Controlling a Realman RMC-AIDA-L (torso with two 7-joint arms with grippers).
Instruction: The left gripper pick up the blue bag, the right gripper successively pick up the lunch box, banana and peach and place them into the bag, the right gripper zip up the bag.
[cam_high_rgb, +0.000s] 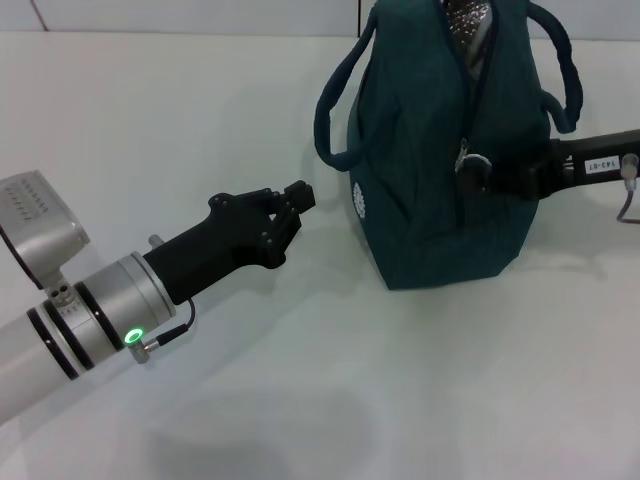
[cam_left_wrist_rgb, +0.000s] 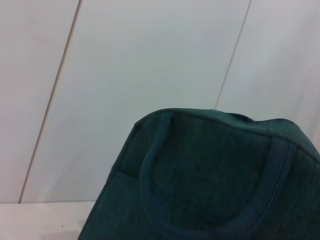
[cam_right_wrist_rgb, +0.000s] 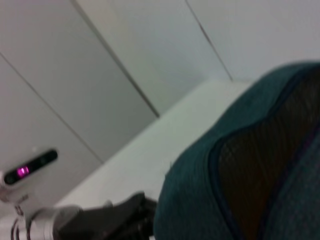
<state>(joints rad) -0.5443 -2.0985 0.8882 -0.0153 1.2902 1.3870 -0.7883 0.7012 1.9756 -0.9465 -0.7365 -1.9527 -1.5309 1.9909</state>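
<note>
Nearest the camera, my left gripper (cam_high_rgb: 292, 212) hangs pinched empty beside the blue bag (cam_high_rgb: 440, 190), so the bag risks sliding unbraced as my right gripper (cam_high_rgb: 490, 175), jaws closed on the pull, works its zipper (cam_high_rgb: 468, 150).

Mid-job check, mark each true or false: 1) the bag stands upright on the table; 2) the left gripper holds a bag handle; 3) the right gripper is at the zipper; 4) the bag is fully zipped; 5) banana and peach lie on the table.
1) True: the bag stands upright.
2) False: the left gripper is clear of it.
3) True: the right gripper is at the zipper pull.
4) False: the top gapes open.
5) False: neither is visible there.
</note>
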